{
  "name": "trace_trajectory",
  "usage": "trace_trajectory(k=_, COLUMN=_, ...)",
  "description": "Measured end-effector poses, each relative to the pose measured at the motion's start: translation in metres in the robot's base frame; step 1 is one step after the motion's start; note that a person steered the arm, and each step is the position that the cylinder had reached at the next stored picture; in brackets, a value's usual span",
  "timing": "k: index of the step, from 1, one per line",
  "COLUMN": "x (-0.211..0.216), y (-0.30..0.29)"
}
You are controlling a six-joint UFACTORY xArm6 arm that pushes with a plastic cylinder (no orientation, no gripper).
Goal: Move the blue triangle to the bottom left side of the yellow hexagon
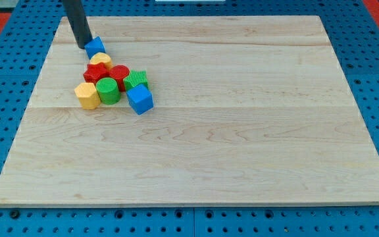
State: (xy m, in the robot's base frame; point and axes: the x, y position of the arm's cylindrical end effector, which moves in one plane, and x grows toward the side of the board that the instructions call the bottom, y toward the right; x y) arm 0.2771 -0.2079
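My tip (84, 47) rests on the wooden board (242, 131) at its far left, touching the blue triangle (95, 46) on that block's left. Just nearer lies a cluster including the yellow hexagon (87, 95) and blue cube (139, 99).

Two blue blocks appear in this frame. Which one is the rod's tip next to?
The blue triangle at the cluster's top; my tip sits right at its left edge. The blue cube lies at the cluster's lower right, far from the tip.
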Motion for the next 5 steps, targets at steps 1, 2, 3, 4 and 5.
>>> trace_trajectory(k=1, x=-0.036, y=0.005)
trace_trajectory(k=2, x=-0.032, y=0.034)
trace_trajectory(k=3, x=0.009, y=0.034)
trace_trajectory(k=4, x=0.038, y=0.011)
trace_trajectory(k=5, x=0.069, y=-0.015)
